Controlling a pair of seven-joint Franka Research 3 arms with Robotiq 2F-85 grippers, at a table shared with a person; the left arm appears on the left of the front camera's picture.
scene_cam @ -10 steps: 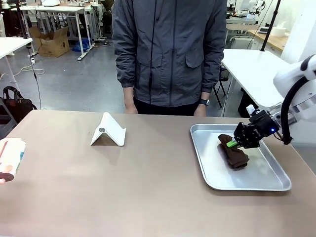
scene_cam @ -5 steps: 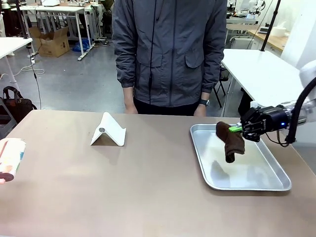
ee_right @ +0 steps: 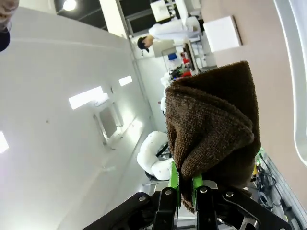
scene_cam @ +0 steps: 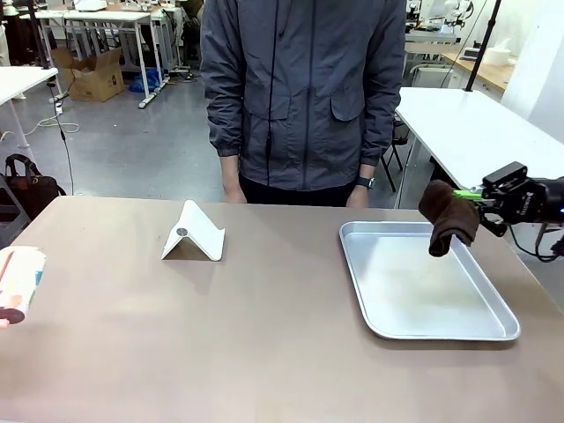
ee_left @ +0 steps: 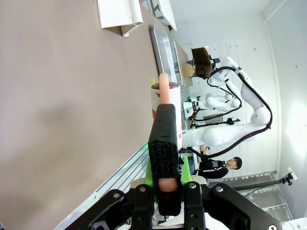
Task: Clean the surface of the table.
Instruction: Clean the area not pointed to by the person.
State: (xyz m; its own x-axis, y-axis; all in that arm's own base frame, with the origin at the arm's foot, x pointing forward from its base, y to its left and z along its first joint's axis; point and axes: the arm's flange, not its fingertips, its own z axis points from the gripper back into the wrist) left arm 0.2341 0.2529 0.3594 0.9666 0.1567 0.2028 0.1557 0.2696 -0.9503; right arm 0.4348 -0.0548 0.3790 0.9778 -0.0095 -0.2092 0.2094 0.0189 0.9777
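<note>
Taupe table (scene_cam: pixel 264 352), right gripper (scene_cam: pixel 465 195) level over tray (scene_cam: pixel 441 336) — clamped on dangling brown cloth (scene_cam: pixel 445 218), left gripper (ee_left: pixel 166 186) pinching foam-wrapped handle of white mug

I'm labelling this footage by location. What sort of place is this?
Probably a robotics lab or workshop: white worktables on a bare grey floor, a cardboard box on it, and the robot's right gripper holding a brown cloth above the table.
</note>
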